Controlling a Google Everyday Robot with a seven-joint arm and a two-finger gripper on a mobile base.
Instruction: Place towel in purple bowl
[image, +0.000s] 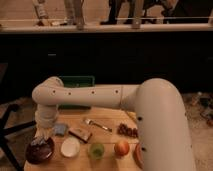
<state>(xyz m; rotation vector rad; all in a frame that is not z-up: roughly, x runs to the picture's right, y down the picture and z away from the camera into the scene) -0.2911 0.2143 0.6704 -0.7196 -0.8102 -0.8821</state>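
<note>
Your end effector (43, 136) hangs over the front left corner of the tabletop (107, 134), directly above the purple bowl (39, 152), and it is closed tight. A pale scrap that looks like the towel (41, 143) dangles from it, either touching the bowl's far rim or just over it; you cannot tell which. Judged from this, the pickup and the carry are done. You have yet to lower a little, let go, and lift clear. The blue sponge (61, 129) and the white bowl (70, 147) sit just beside the target.
</note>
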